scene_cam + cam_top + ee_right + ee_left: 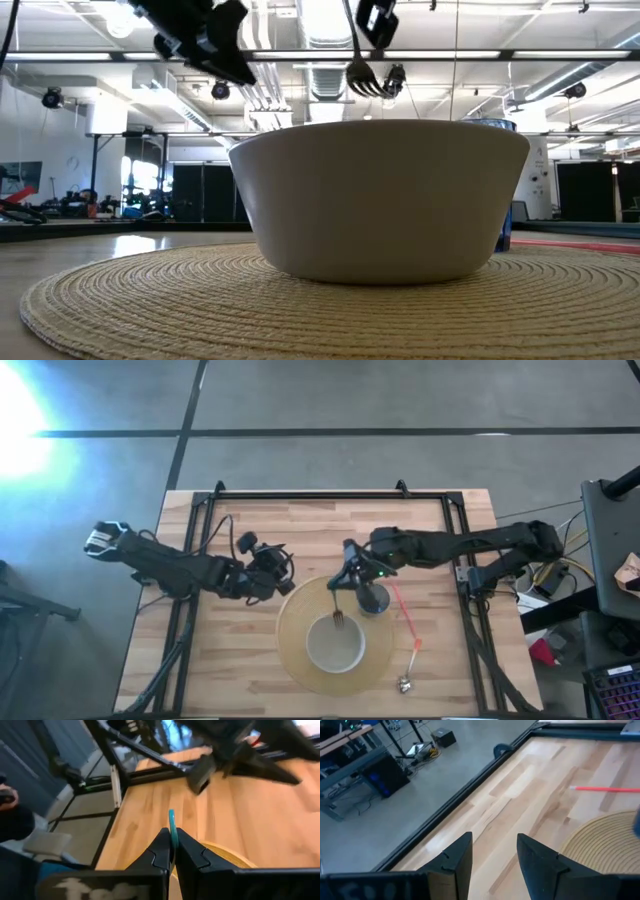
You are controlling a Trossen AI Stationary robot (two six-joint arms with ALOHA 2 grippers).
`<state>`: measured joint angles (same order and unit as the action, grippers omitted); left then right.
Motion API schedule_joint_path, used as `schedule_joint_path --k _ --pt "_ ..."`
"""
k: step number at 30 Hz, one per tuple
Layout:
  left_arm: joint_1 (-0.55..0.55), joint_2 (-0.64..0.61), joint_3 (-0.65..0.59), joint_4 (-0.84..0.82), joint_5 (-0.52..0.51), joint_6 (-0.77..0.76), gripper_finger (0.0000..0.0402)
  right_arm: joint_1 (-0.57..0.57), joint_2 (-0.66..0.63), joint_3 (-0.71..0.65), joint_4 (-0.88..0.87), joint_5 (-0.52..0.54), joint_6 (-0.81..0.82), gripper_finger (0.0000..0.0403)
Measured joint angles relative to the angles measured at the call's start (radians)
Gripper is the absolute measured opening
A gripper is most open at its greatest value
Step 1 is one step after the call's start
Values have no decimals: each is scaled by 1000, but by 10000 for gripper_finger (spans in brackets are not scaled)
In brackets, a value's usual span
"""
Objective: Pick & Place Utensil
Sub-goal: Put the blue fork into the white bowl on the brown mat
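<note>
the right gripper (pixel 345 582) is clamped tight on the teal handle of a fork (pixel 339 610), just over the far rim of the white bowl (pixel 334 645). the fork hangs tines-down above the bowl, not inside it yet; from table height the tines (pixel 366 78) float clear above the rim. the bowl sits in the middle of a round woven mat (pixel 290 640).

the left gripper (pixel 262 575) waits off to the bowl's left, near the edge of the mat, fingers (pixel 456 860) spread and nothing between them.

now the risks. the grip is right at the end of the handle, so the fork may swing or twist as it comes down. if the tines catch the rim instead of clearing it, the fork could tip out onto the mat or nudge the bowl. letting go from this height looks chancy too: it may bounce or clatter out. a dark blue cup (pixel 373 598) stands just beside the bowl on its right, under the right arm, and a low sweep could knock it. a spoon with a long red handle (pixel 403 612) lies beyond that, out of the way.
</note>
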<state>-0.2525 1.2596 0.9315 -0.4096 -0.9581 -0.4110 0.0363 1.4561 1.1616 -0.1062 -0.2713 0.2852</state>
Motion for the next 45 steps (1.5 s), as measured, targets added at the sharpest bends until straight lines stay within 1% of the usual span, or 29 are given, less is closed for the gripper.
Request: schedule_joint_path --k 4,6,12,15,25,40,45 --pt "14 -34 -64 57 0 -11 149 -14 60 -1 33 -46 3 8" --pt "22 -52 -96 111 1 4 149 -23 90 -1 52 -87 3 8" --pt "48 -95 -181 205 53 19 149 -38 167 -1 147 -156 24 8" --pt "50 -108 -219 247 59 13 149 -48 199 -1 179 -174 30 8" --pt "54 -128 -222 270 82 21 149 -67 281 -3 202 -184 30 8" --pt "54 -128 -222 267 83 23 149 -65 333 -17 190 -185 26 8" --pt "53 -128 -222 267 83 23 149 -65 344 -21 187 -187 2 8"
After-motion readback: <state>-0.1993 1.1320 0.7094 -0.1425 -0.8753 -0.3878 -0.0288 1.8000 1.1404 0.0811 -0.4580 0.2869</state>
